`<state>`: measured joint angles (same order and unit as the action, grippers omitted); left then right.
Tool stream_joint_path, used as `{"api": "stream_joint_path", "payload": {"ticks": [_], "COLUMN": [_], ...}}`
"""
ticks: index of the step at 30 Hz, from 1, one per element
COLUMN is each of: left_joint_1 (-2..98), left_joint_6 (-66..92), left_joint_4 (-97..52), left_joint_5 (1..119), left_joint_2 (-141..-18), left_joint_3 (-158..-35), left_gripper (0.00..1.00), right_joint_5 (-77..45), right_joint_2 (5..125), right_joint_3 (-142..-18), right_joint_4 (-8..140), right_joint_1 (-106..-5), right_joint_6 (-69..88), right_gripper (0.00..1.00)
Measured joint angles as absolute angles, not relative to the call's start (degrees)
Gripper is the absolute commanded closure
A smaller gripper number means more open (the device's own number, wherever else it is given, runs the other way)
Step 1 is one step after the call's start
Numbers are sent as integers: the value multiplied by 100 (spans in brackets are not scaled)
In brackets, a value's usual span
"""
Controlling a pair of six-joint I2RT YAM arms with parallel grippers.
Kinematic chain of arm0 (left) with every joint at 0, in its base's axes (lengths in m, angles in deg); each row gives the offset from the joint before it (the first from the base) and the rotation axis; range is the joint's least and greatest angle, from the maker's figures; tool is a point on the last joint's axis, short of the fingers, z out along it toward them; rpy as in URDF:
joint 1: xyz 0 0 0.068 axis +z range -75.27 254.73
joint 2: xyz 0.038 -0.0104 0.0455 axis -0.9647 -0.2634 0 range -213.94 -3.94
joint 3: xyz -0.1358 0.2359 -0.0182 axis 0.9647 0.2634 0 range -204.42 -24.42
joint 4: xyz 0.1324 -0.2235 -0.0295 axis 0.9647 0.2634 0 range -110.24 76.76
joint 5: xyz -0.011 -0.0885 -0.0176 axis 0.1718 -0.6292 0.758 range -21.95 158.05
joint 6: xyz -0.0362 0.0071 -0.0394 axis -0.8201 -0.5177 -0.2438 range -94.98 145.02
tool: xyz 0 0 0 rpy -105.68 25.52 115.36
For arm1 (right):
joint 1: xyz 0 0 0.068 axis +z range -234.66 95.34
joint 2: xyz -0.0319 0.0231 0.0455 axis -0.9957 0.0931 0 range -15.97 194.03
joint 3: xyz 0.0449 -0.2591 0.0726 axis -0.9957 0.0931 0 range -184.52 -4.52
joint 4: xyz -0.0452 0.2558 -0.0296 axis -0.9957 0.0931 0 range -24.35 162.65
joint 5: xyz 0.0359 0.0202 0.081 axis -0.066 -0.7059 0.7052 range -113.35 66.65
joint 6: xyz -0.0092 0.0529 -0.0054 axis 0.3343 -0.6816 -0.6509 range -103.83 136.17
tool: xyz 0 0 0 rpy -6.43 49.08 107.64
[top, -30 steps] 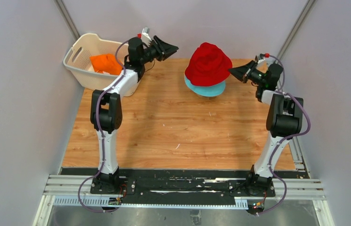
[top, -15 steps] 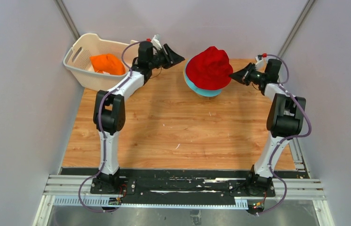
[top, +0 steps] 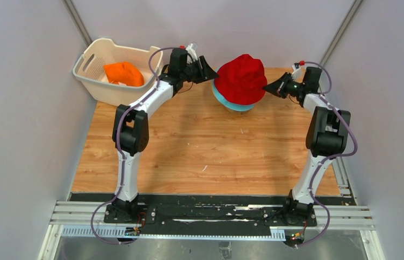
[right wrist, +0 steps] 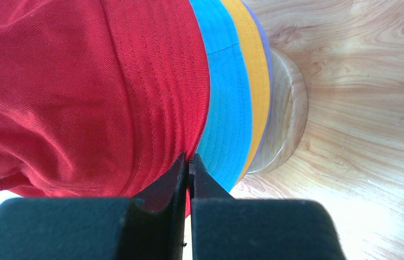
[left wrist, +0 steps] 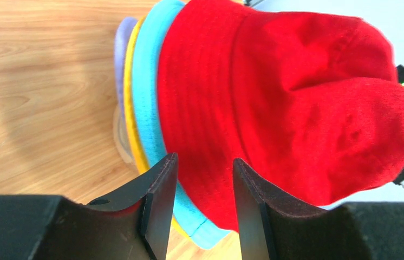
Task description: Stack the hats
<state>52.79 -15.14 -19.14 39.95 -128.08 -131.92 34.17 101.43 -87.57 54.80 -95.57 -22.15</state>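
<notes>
I record red cloth bucket hat [left wrist: 297,103], matt twill, stitched brim, brown wooden tabletop [right wrist: 367,70], smooth, low sheen, pale wooden stand base [right wrist: 285,114], smooth, cream perforated plastic basket [top: 98,86], matt.

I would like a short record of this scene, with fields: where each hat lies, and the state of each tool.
stack, top to bottom: red hat, teal hat, yellow hat, lavender hat
support: wooden stand
orange hat: inside the white basket, not yet stacked
left tool: open, at the red hat's brim
right tool: shut on the red hat's brim
</notes>
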Motion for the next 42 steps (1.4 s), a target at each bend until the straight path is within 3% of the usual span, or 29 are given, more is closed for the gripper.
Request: {"api": "stream_joint_path", "payload": {"ticks": [7, 13, 23, 28, 35, 42], "left_joint_1": [5295, 5306, 5574, 5607, 5627, 5636], "left_joint_6": [-1409, -1420, -1988, -2524, -4172, -4797], "left_joint_4": [-1734, -1894, -3046, -4163, -6812, -7920], "left_joint_5": [4164, 4194, 3875, 3661, 3237, 3080], "left_joint_2": [-12825, -12834, -12843, -12887, -13691, -14115], "left_joint_3": [-13188, -13032, -12001, -11741, -11590, -11472], "left_gripper": [53, 38, 29, 28, 28, 28], "right_joint_5": [3404, 3402, 3404, 3408, 3415, 3439], "right_joint_2": [10432, 10469, 10478, 10484, 10528, 10556], "right_joint_3": [-8976, -8989, -9013, -9013, -9013, -9013], "right_joint_4": [5528, 5543, 5563, 5541, 5495, 5451], "right_joint_1": [-9542, -9542, -9542, -9538, -9516, -9514], "right_joint_6": [-2160, -2126, -2099, -2104, -2117, -2134], "right_gripper": [99, 100, 99, 99, 99, 100]}}
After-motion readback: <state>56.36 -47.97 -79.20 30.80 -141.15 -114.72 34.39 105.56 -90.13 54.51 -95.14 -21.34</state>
